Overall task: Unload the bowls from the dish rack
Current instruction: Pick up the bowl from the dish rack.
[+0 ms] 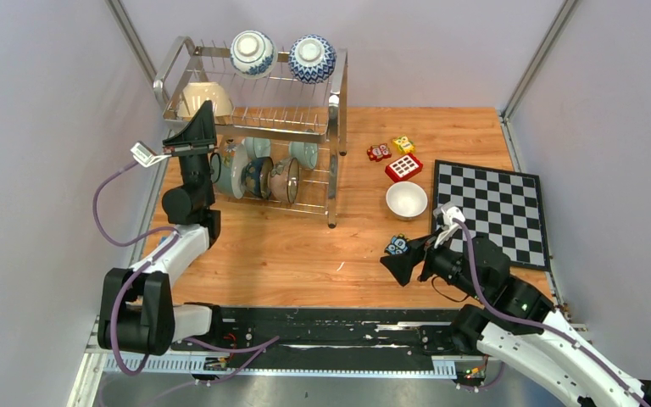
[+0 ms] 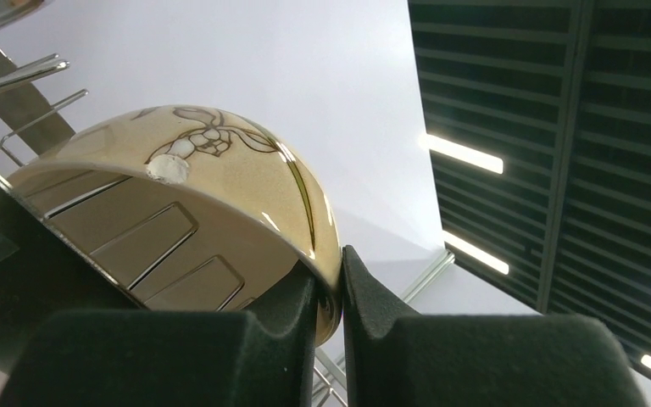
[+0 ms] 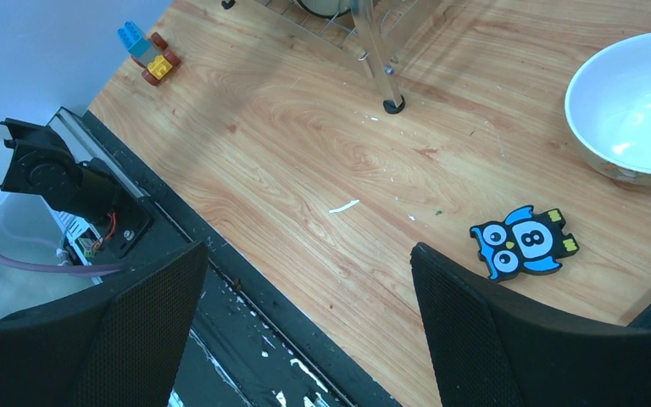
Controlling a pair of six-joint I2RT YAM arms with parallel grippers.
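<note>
The steel dish rack [image 1: 337, 100] stands at the back left. On its upper tier two blue-and-white bowls [image 1: 252, 52] [image 1: 312, 58] lie upside down beside a cream bowl [image 1: 213, 91]. My left gripper [image 1: 204, 112] is shut on that cream bowl's rim; the left wrist view shows the cream bowl [image 2: 220, 195] with brown line markings, pinched in my left gripper [image 2: 332, 297]. Several more bowls [image 1: 258, 174] stand on edge in the lower tier. A white bowl [image 1: 407, 200] [image 3: 636, 110] sits upright on the table. My right gripper [image 1: 394, 264] [image 3: 305, 254] hangs open over the table's near edge, holding nothing.
A blue owl block [image 1: 397, 246] [image 3: 521, 242] lies just beside the right gripper. Small toy blocks [image 1: 400, 157] and a chessboard [image 1: 493, 210] are at the right. The rack's front leg [image 3: 387, 76] and another small block [image 3: 148, 52] show in the right wrist view.
</note>
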